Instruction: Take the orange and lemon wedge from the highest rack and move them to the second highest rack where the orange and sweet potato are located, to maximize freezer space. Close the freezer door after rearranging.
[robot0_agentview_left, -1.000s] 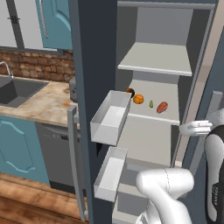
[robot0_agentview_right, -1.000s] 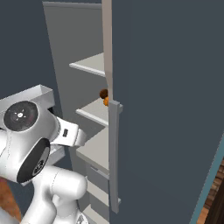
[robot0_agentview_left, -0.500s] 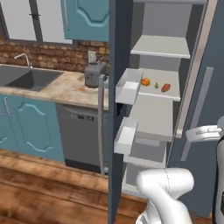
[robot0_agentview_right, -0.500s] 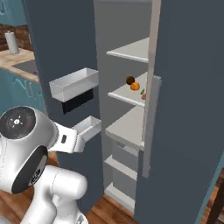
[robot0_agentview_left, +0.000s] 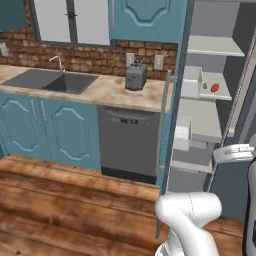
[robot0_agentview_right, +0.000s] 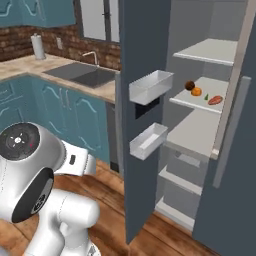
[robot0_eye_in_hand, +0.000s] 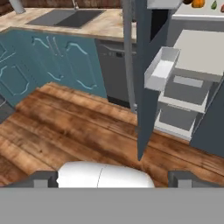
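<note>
The freezer door (robot0_agentview_right: 145, 60) stands open, seen edge-on in the left base view (robot0_agentview_left: 176, 125). On the second highest rack (robot0_agentview_right: 182, 99) lie a dark round ball (robot0_agentview_right: 189, 85), an orange (robot0_agentview_right: 196, 91), the lemon wedge (robot0_agentview_right: 206, 97) and the sweet potato (robot0_agentview_right: 215, 100). The highest rack (robot0_agentview_right: 212, 50) above it is bare. From the left, the lemon wedge (robot0_agentview_left: 204, 86) and sweet potato (robot0_agentview_left: 215, 88) show behind a door bin. My gripper (robot0_eye_in_hand: 113, 179) is open and holds nothing; it hangs over the wood floor, well short of the freezer, facing the door's edge (robot0_eye_in_hand: 142, 87).
Two white bins (robot0_agentview_right: 150, 86) (robot0_agentview_right: 147, 140) hang on the door's inner face. A second dark door (robot0_agentview_right: 235, 150) stands at the right. Left of the freezer run a dishwasher (robot0_agentview_left: 132, 140), teal cupboards (robot0_agentview_left: 45, 122), a counter with a sink (robot0_agentview_left: 55, 81) and a toaster (robot0_agentview_left: 135, 76).
The whole picture has shifted: the base has backed away from the freezer, which now sits farther off and to the right. The things on the rack have kept their places. The gripper stayed open.
</note>
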